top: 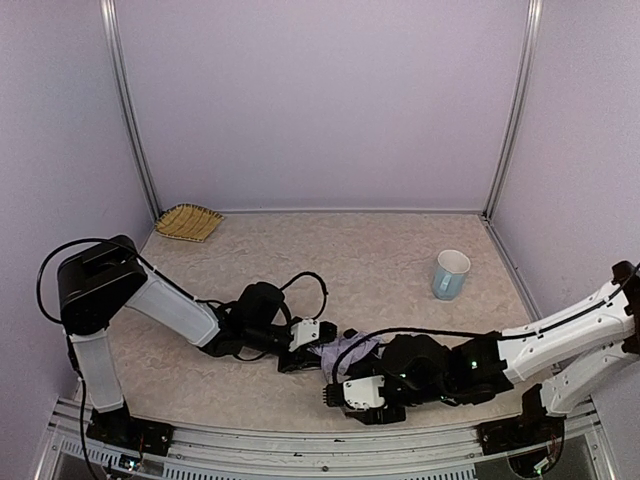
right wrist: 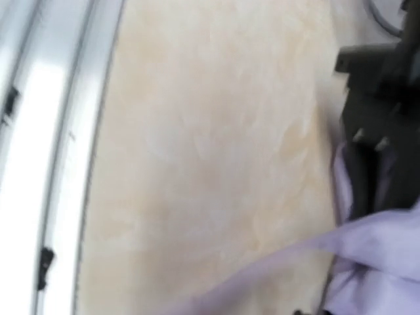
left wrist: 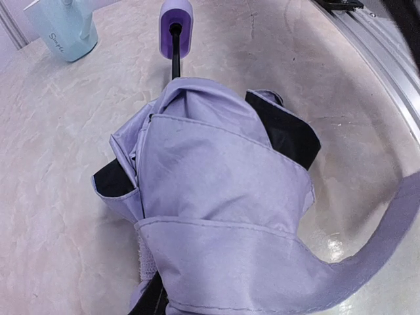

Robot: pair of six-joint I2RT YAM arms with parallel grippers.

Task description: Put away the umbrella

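The umbrella (top: pixel 347 353) lies folded on the table near the front middle, between my two grippers. In the left wrist view its lavender fabric (left wrist: pixel 216 184) with black underside fills the frame, and the black shaft (left wrist: pixel 176 62) points away to the small lavender handle (left wrist: pixel 177 25). My left gripper (top: pixel 300 356) is at the canopy end; its fingers are hidden under fabric and it seems shut on the umbrella. The fabric strap (left wrist: pixel 387 243) rises off the table to the right. My right gripper (top: pixel 337 393) is just in front of the umbrella. In the blurred right wrist view the strap (right wrist: pixel 275 262) runs toward its unseen jaws.
A light-blue cup (top: pixel 450 273) stands right of centre and also shows in the left wrist view (left wrist: pixel 65 29). A woven straw basket (top: pixel 188 221) lies at the back left corner. The metal rail of the table's front edge (right wrist: pixel 39 131) is close to my right gripper.
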